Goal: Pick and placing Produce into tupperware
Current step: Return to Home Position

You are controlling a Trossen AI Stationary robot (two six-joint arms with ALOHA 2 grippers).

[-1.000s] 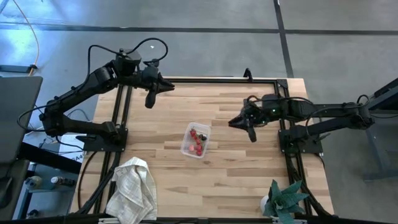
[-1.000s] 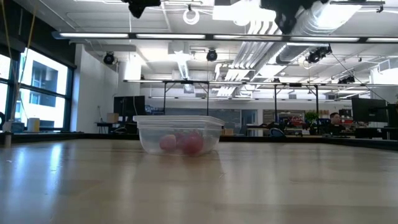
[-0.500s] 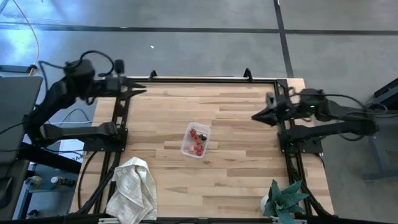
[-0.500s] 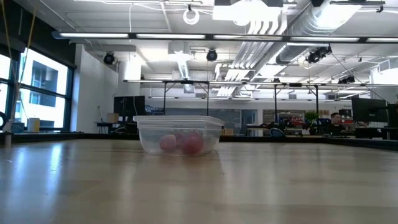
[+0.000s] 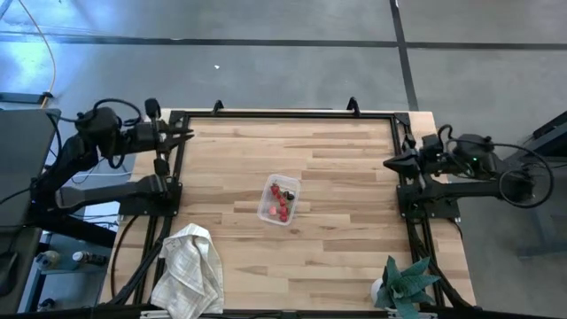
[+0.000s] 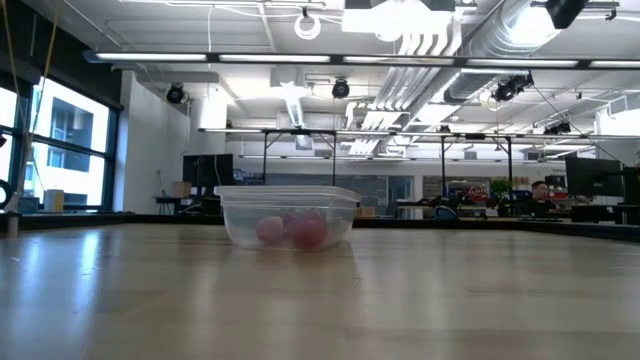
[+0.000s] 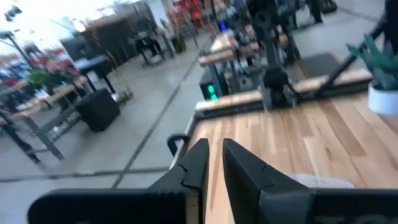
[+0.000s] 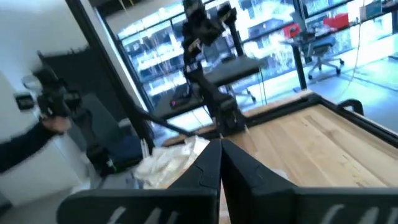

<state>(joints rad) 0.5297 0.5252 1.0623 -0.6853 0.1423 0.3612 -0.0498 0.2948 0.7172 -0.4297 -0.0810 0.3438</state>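
The clear tupperware [image 5: 268, 211] rests on its base at the middle of the wooden table and shows side-on in the low view [image 6: 290, 203]. Several small red pieces of produce [image 5: 280, 202] lie inside it, seen through its wall [image 6: 296, 231]. My left gripper [image 5: 183, 135] hovers at the table's left edge, far from the container, its fingers a narrow gap apart [image 7: 215, 149]. My right gripper [image 5: 388, 163] is at the right edge with its fingers closed together [image 8: 219, 148]. Neither holds anything.
A crumpled white towel [image 5: 190, 270] lies at the near left corner, and a teal leafy plant [image 5: 406, 283] stands at the near right corner. A black frame rail [image 5: 283, 113] runs round the table. Bare wood surrounds the container.
Both arms have drawn back from over the table: the left gripper toward the left edge, the right gripper toward the right edge. Each has tilted up from a downward slant to pointing nearly level across the table. The tupperware and the produce have stayed in place.
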